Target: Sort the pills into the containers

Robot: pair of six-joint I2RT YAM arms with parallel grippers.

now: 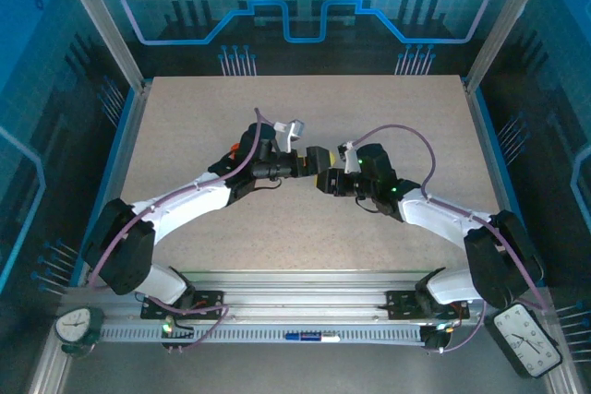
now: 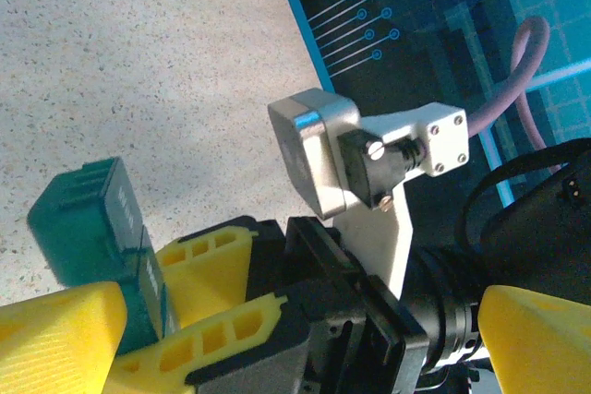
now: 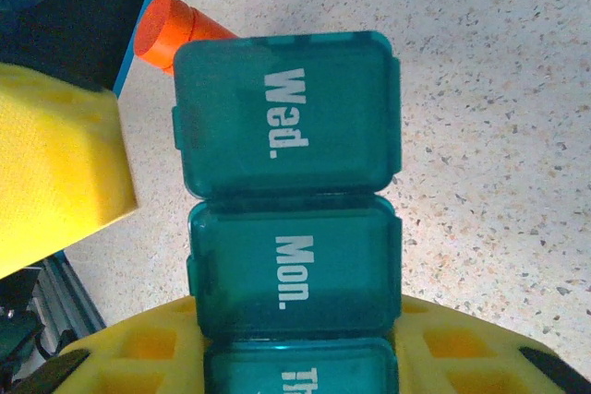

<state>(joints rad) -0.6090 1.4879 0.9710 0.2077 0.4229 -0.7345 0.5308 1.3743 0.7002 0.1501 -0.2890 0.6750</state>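
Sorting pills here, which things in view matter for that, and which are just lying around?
For the job: teal pill box, orange bottle.
Lying about: small round clock, black alarm clock.

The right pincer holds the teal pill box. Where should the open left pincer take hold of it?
Probably the free "Wed." end of the pill box, which sticks out past the right pincer clamped further down the row. The left pincer should come in from beyond that end, fingers across the two long side walls: they are flat and parallel, and that leaves the lids uncovered.
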